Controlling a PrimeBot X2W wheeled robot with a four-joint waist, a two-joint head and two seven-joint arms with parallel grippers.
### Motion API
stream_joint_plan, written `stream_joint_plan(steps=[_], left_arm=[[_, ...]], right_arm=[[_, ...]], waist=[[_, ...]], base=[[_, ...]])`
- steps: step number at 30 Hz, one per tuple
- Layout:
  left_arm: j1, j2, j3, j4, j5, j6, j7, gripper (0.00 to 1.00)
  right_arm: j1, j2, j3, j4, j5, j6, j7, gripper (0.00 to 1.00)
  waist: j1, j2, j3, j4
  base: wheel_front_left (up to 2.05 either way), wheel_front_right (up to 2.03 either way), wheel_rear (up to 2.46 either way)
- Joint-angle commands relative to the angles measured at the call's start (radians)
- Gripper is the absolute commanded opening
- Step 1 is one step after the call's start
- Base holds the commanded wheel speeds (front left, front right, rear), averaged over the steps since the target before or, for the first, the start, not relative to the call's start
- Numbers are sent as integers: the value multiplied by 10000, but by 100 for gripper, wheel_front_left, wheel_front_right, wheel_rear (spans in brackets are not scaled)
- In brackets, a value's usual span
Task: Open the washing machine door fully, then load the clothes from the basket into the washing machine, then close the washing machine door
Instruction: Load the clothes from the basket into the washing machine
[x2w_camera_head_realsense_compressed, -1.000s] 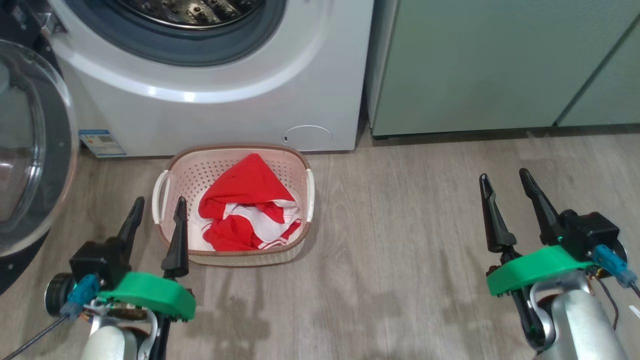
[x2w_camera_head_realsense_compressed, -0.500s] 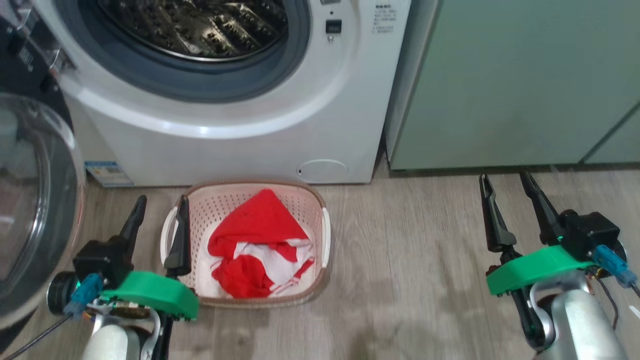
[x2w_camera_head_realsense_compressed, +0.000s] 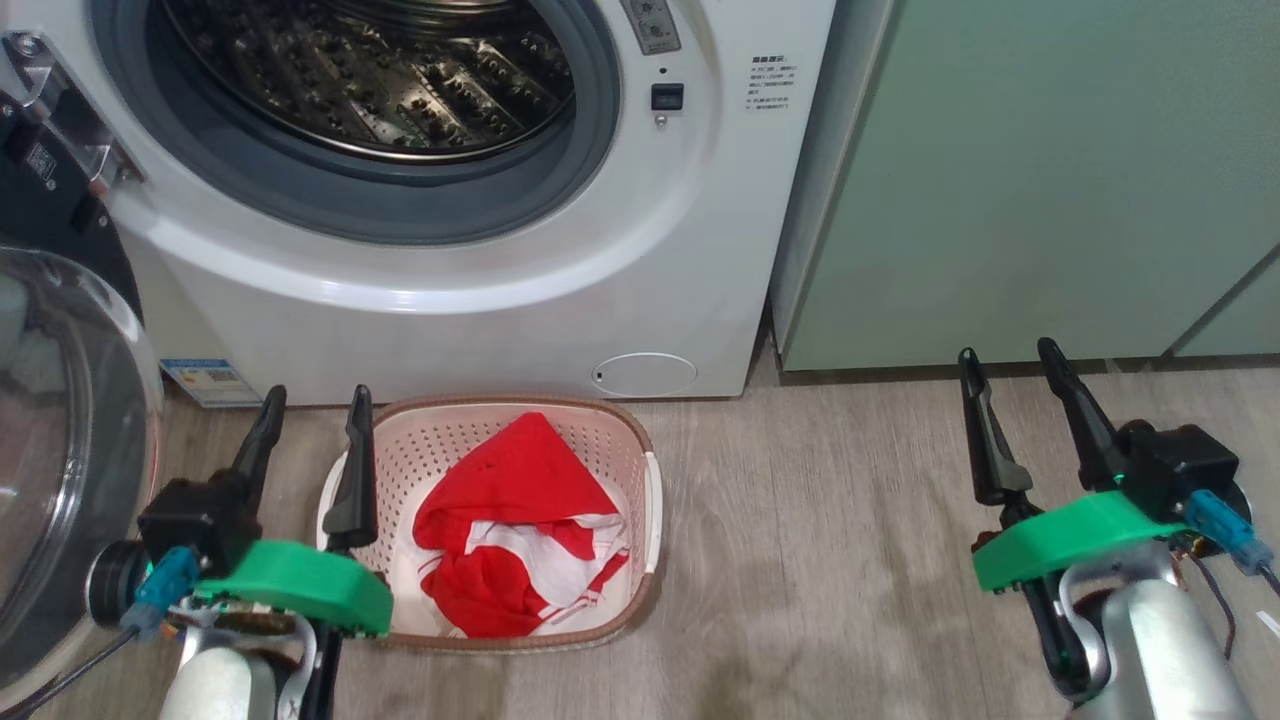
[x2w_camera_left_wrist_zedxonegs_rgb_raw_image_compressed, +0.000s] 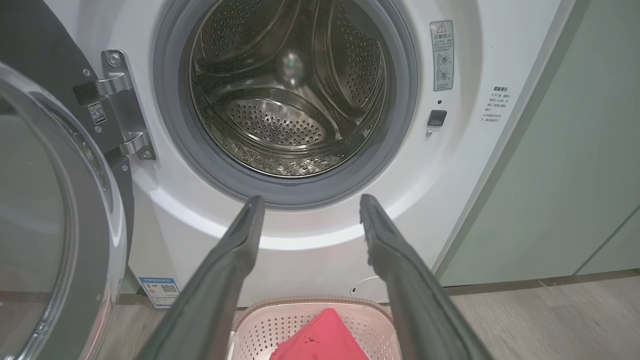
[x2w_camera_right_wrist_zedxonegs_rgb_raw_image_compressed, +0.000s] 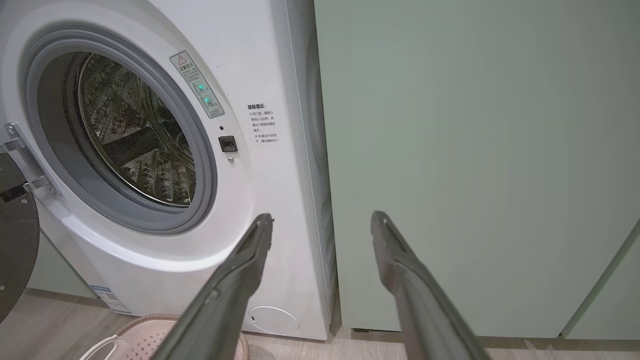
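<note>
Shift: robot has driven forward since a second ago, so more of the drum shows; things themselves unmoved.
Left end effector: fingers spread wide, holding nothing, by the basket's left edge.
Right end effector: spread wide, empty, over the floor.
Writing: blue sticker, warning sticker with a red triangle, small printed block; none legible.
Count: one washing machine, its washing machine door swung open at left; one basket on the floor before it; one bundle of clothes inside.

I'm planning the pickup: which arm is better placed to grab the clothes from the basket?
Left, probably. The left claw hangs open at the basket's left rim, close beside the clothes. The right claw is open too, but stands well off to the side, over the floor before the cabinet.
</note>
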Motion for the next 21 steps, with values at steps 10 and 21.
stream_joint_plan(steps=[10, 21], left_arm=[[-343, 217, 221, -308, -86, 104, -97, 100], [-372, 267, 115, -286, -134, 171, -103, 100]], right_arm=[[-219, 9, 195, -259, 33, 0, -50, 100], [-197, 9, 178, -264, 31, 0, -36, 100]], waist=[[0, 0, -74, 6], [0, 0, -69, 56]], base=[[0, 0, 0], [0, 0, 0]])
